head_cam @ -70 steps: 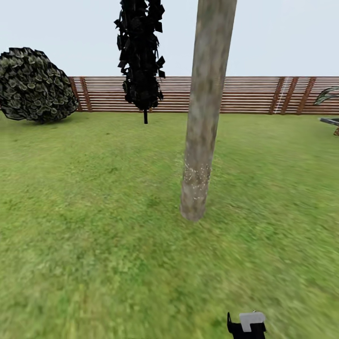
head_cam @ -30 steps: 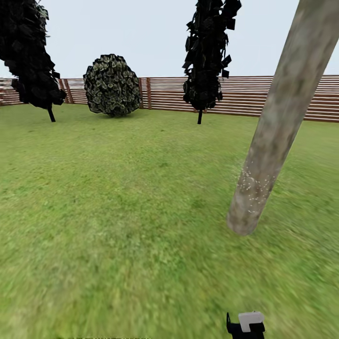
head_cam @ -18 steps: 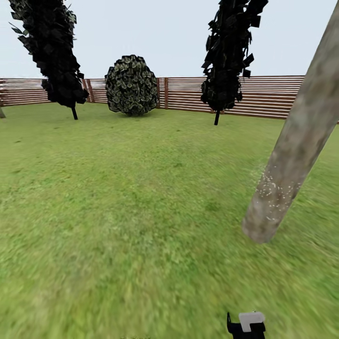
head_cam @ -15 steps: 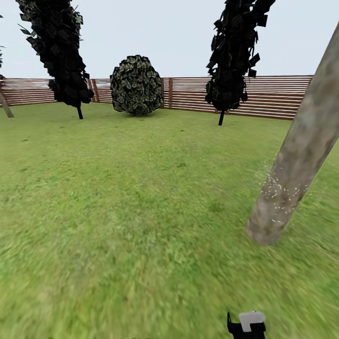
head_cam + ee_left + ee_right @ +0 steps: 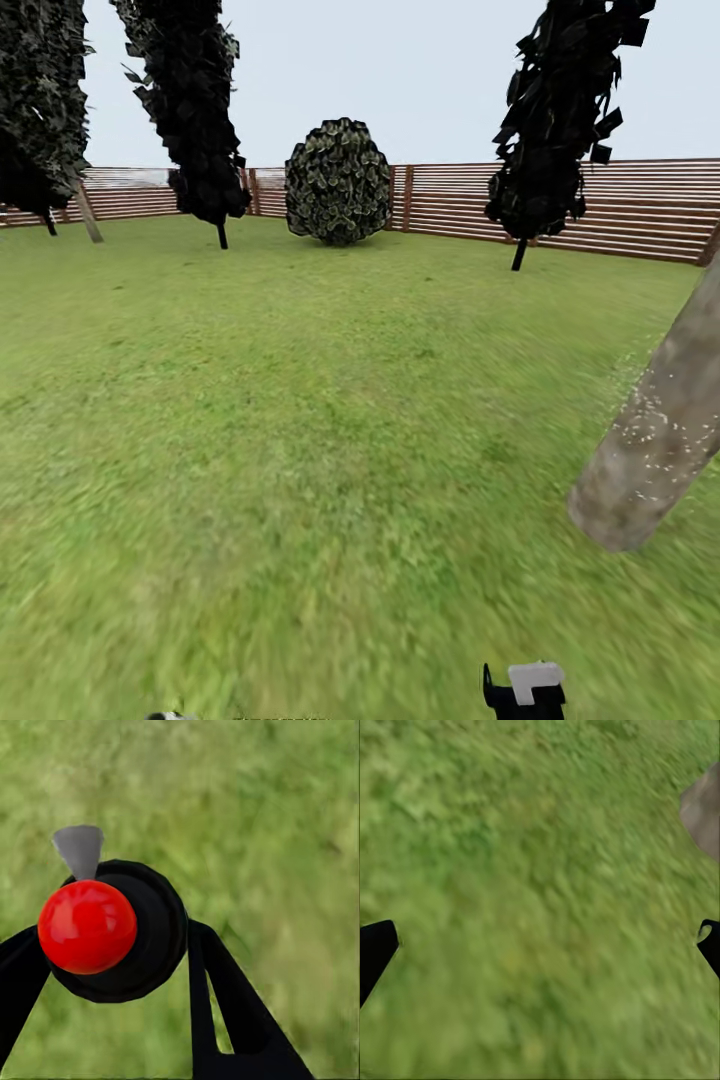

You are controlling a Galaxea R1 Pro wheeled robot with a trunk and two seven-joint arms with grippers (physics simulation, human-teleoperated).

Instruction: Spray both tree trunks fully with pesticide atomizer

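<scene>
In the left wrist view my left gripper [image 5: 112, 934] is shut on the pesticide atomizer [image 5: 154, 945], a round black body with a glossy red ball and a small grey nozzle. Black fingers [image 5: 225, 1020] press on both of its sides over the grass floor [image 5: 262, 810]. One tree trunk [image 5: 655, 440], thick and mottled beige, leans in at the head view's right edge with white specks on its lower bark. Its base also shows in the right wrist view as a trunk [image 5: 705, 810]. My right gripper [image 5: 540, 945] is open over grass, with nothing between its fingers.
Far left, a thin-looking beige trunk [image 5: 88, 210] rises under a dark green crown. Two black-foliaged narrow trees [image 5: 195, 110] [image 5: 560, 110] and a round bush [image 5: 338, 180] stand before the brown slat fence [image 5: 640, 205]. Wide lawn [image 5: 300, 400] lies between. Part of my right arm [image 5: 525, 688] shows low.
The whole head view has swung left: the speckled trunk slid from centre to the right edge, and another black tree and the far-left trunk came into the picture. That is camera motion.
</scene>
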